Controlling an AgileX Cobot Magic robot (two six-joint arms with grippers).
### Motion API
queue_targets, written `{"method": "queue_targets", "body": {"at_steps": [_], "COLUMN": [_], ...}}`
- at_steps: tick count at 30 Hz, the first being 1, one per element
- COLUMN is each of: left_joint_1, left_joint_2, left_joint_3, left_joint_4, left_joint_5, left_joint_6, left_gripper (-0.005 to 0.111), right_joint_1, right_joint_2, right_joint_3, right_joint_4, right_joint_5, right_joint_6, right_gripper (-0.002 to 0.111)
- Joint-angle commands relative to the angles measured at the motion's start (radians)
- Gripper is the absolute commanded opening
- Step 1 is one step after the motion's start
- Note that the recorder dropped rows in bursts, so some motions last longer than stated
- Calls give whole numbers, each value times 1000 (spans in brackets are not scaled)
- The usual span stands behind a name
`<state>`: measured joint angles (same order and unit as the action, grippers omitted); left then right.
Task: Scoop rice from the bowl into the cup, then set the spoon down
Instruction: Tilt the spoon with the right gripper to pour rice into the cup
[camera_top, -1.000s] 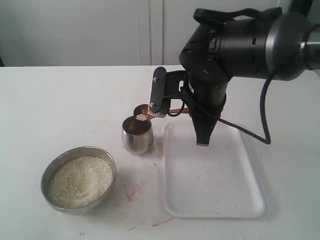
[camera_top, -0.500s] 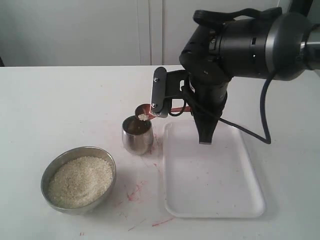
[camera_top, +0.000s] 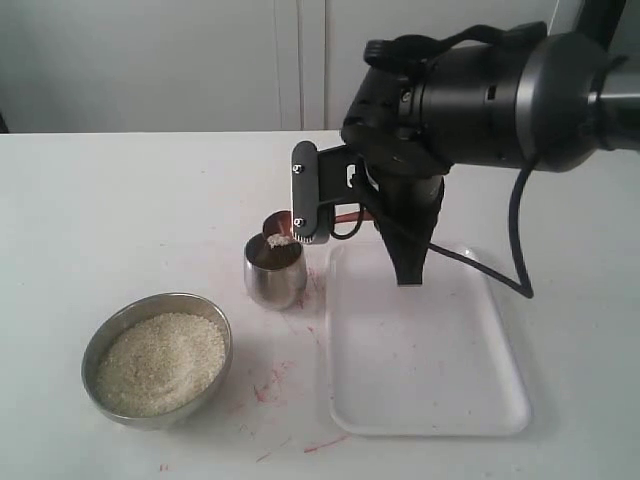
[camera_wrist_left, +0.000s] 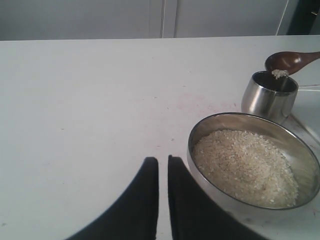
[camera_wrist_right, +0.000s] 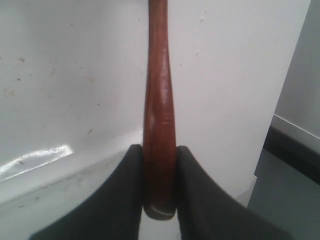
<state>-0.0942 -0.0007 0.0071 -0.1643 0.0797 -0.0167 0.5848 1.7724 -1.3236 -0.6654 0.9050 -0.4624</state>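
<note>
My right gripper (camera_wrist_right: 160, 167) has turned a little, keeping the spoon (camera_top: 276, 224) over the cup's mouth, tipped, with a small clump of rice (camera_top: 279, 240) at its lip. My jaws are pinched snugly on the spoon's slim handle. The cup stands upright between the rice-filled bowl (camera_top: 218, 325) and the white tray (camera_top: 500, 405).

On my screen the bowl (camera_top: 160, 420) sits front-left on the bench (camera_top: 120, 200) with the rice (camera_top: 160, 362) in it, the cup (camera_top: 272, 285) stands behind it to the right, the tray (camera_top: 425, 350) lies just right of the cup, and the spoon (camera_top: 275, 226) hangs over the cup's mouth.
</note>
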Motion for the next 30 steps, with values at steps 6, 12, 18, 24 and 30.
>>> {"method": "queue_targets", "body": {"at_steps": [6,12,18,24,30], "left_joint_1": [2,2,2,2,2], "left_joint_2": [1,1,1,1,1], "left_joint_3": [-7,-7,-7,-7,-7], "left_joint_4": [-7,-7,-7,-7,-7], "left_joint_5": [-3,-3,-3,-3,-3], "left_joint_6": [-2,-2,-2,-2,-2], "left_gripper": [14,14,14,14,14], "right_joint_1": [3,5,17,32,36], "right_joint_2": [-1,-1,-1,-1,-1], "right_joint_3": [2,2,2,2,2], "right_joint_4": [-48,-50,-69,-97,-106], "right_joint_5": [13,13,13,17,17], "right_joint_6": [-8,-31,-31,-31,-31], "right_gripper": [0,0,0,0,0]}}
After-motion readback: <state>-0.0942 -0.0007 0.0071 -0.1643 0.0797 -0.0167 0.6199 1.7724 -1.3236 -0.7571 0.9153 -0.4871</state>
